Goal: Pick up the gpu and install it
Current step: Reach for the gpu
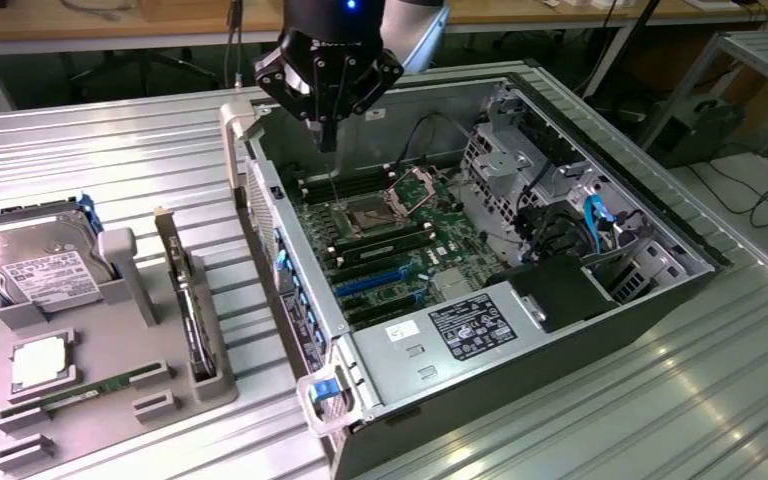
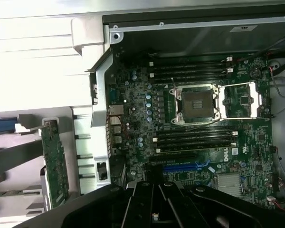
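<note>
Exterior, gripper (image 1: 327, 138): fingers together, nothing between them, poised above the motherboard (image 1: 398, 235) inside the open computer case (image 1: 518, 390).
Exterior, gpu (image 1: 197, 325): standing on edge in the grey holder (image 1: 124, 285) at the exterior view's left, well apart from the gripper.
Exterior, hard drive (image 1: 44, 265): propped in that same holder.
Wrist, gpu (image 2: 54, 164): slotted in the holder near the case's outer wall, green circuit side showing.
Wrist, CPU socket (image 2: 197, 104): open, between memory slots.

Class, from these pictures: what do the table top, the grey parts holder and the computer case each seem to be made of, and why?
Table top: likely metal, pale silver, ribbed, with a soft sheen.
Grey parts holder: probably plastic, matte flat grey with moulded slots, though not certain.
Computer case: sheet metal, bare grey inside, folded edges and punched holes.
</note>
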Action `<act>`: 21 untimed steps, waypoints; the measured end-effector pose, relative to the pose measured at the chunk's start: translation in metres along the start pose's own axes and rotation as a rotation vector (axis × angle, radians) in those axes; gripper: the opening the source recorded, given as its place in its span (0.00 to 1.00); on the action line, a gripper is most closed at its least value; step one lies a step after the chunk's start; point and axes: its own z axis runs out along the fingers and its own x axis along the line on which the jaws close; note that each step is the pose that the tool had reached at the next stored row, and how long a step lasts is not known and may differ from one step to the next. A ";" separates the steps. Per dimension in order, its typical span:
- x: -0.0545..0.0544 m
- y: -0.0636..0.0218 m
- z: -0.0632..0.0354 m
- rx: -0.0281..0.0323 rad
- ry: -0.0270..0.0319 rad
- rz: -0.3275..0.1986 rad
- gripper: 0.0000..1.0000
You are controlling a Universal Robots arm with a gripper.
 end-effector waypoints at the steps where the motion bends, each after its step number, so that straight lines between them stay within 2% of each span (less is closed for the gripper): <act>1: 0.001 -0.0002 0.0000 0.0000 0.0000 0.000 0.11; 21: 0.015 -0.0029 -0.0005 0.0000 0.0001 0.000 0.11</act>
